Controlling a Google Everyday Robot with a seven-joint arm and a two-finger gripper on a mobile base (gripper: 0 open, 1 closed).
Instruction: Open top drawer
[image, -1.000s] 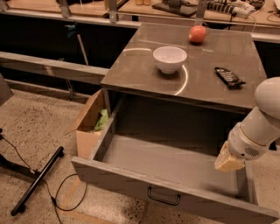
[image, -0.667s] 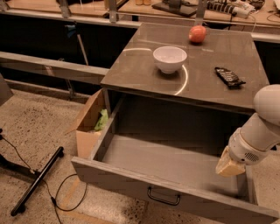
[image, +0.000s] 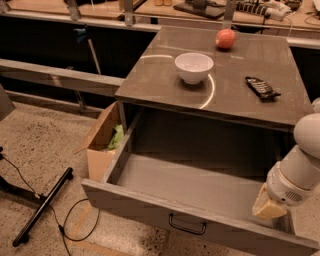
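Note:
The top drawer is a wide grey metal drawer, pulled far out of the grey cabinet. Its deep grey box is open to view and holds nothing. A small dark loop handle sits at the centre of its front. My gripper hangs on the white arm at the right, over the drawer's right front corner, its tan tip pointing down. It is apart from the handle, well to the right of it.
On the cabinet top stand a white bowl, a red apple and a black snack packet. An open cardboard box stands against the cabinet's left side. A black stand leg and cable lie on the floor at left.
My arm and gripper have drifted slightly to the right and down, toward the drawer front. The drawer stays pulled out as before.

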